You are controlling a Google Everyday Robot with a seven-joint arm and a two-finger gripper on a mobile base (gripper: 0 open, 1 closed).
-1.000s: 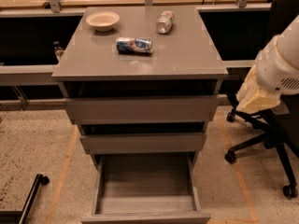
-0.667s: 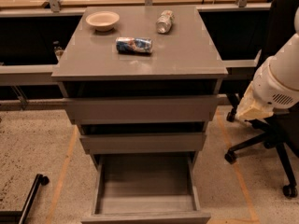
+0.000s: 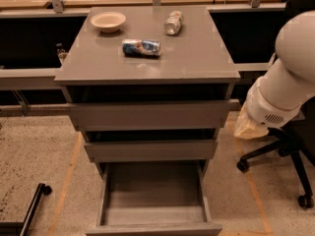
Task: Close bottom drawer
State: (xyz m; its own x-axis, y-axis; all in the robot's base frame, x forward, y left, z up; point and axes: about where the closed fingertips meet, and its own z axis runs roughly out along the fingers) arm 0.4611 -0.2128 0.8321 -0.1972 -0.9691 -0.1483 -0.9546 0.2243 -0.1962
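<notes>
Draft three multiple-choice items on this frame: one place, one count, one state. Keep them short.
1. Relative to the cabinet, where is the gripper?
A) over its top
B) to its right
C) behind it

2. How many items lie on the cabinet's top?
A) two
B) three
C) five

3. The bottom drawer is:
A) shut
B) open, holding a cup
C) pulled out, empty

Answers:
1 B: the arm's tip hangs beside the cabinet's right edge.
2 B: there is a bowl and two cans.
3 C: its bare floor shows, well forward of the drawers above.
</notes>
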